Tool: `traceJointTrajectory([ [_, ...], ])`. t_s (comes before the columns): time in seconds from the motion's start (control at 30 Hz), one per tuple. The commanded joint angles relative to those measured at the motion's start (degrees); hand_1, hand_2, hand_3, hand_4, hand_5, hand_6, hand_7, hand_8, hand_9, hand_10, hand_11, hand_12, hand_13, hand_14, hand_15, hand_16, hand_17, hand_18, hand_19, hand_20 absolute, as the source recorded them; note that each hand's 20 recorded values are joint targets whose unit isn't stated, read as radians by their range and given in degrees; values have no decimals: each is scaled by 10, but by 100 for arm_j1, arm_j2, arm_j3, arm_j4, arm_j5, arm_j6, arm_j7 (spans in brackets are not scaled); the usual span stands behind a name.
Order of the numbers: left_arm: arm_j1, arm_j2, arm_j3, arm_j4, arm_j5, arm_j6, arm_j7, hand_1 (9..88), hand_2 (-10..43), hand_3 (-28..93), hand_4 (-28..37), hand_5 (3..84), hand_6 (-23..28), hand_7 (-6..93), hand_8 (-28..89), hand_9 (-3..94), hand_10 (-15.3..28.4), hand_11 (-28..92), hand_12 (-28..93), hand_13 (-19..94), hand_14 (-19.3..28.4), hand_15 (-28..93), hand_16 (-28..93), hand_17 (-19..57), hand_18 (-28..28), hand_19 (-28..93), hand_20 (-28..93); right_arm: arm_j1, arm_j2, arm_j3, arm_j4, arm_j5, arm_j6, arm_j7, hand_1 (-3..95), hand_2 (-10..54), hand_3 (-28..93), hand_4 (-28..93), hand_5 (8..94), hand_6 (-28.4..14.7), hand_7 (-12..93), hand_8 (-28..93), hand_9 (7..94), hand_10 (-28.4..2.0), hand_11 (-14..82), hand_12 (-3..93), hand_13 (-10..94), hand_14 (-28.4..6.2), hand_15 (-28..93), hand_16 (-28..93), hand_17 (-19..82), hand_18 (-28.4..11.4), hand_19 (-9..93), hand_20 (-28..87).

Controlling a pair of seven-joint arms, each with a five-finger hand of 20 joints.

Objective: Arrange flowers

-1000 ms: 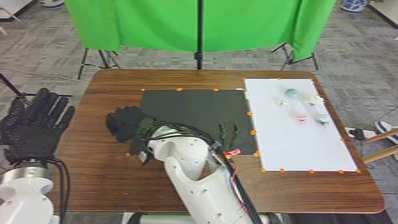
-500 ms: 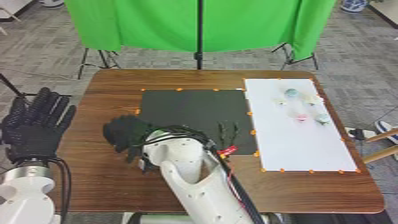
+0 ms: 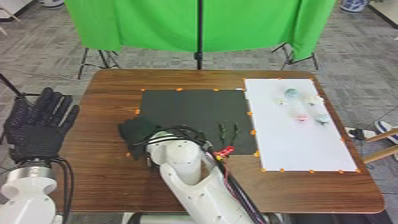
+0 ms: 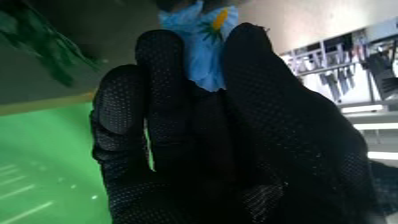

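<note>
Robot's right hand [image 3: 137, 132] at black mat's [image 3: 195, 107] left side, thumb and fingers nearly together, pinching blue flower [image 4: 203, 55] at fingertips. Left hand [image 3: 35, 142] beside table, fingers straight, holding nothing. Green stems [image 3: 223, 134] on mat, near right forearm; pale blooms [image 3: 302, 118] on white board [image 3: 298, 145]. Risks, my guess: tight squeeze could crease thin petals; loose pinch could drop flower; forearm swinging low could drag stems askew.

hands [image 3: 37, 142] 2 | blue flower [image 4: 204, 57] 1 | pale flowers [image 3: 302, 118] ~5 | green sprigs [image 3: 223, 133] 2 | table [image 3: 107, 185] 1 | mat [image 3: 188, 112] 1 | sheet [image 3: 298, 150] 1
</note>
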Motion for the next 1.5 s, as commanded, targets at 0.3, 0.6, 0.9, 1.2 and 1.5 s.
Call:
traceJointTrajectory([
  [0.3, 96, -44, 19, 64, -56, -40, -49, 295, 138, 722, -283, 497, 88, 173, -88, 435, 152, 259, 144, 327, 155, 413, -52, -36, 148, 334, 173, 237, 108, -173, 71, -3080, -156, 944, 531, -95, 735, -280, 636, -66, 164, -98, 657, -207, 237, 222, 582, -183, 571, 309, 330, -279, 863, 385],
  [0.6, 103, -63, 24, 83, -32, -85, -129, 296, 138, 721, -283, 498, 87, 174, -89, 436, 152, 258, 144, 327, 156, 414, -52, -37, 149, 335, 175, 223, -9, 83, 217, -3142, 367, 904, 557, -95, 738, -279, 650, -66, 174, -94, 638, -209, 260, 239, 549, -196, 639, 373, 330, -283, 883, 418],
  [0.9, 64, -45, 58, 136, 8, -226, -217, 297, 136, 722, -283, 497, 88, 173, -88, 435, 152, 256, 143, 328, 156, 414, -52, -38, 150, 338, 177, 309, 183, -103, 99, -2718, 316, 1164, 584, -95, 766, -282, 633, -64, 222, -97, 589, -218, 330, 320, 513, -227, 736, 452, 326, -284, 888, 513],
  [1.2, 59, -114, 65, 142, 24, -219, -244, 298, 129, 723, -283, 495, 87, 172, -88, 434, 151, 254, 144, 329, 155, 413, -50, -38, 151, 342, 180, 347, 365, -347, -120, -2378, 65, 1297, 518, -95, 820, -283, 535, -96, 227, -96, 451, -267, 459, 335, 468, -258, 786, 397, 318, -284, 884, 540],
  [1.5, 127, -137, 48, 126, 10, -201, -229, 309, 114, 724, -283, 493, 87, 171, -87, 434, 151, 255, 145, 332, 156, 429, -43, -38, 154, 350, 189, 425, 475, -486, -374, -1881, -113, 1437, 517, -95, 826, -283, 484, -111, 224, -97, 404, -283, 468, 335, 453, -264, 798, 381, 318, -284, 885, 543],
])
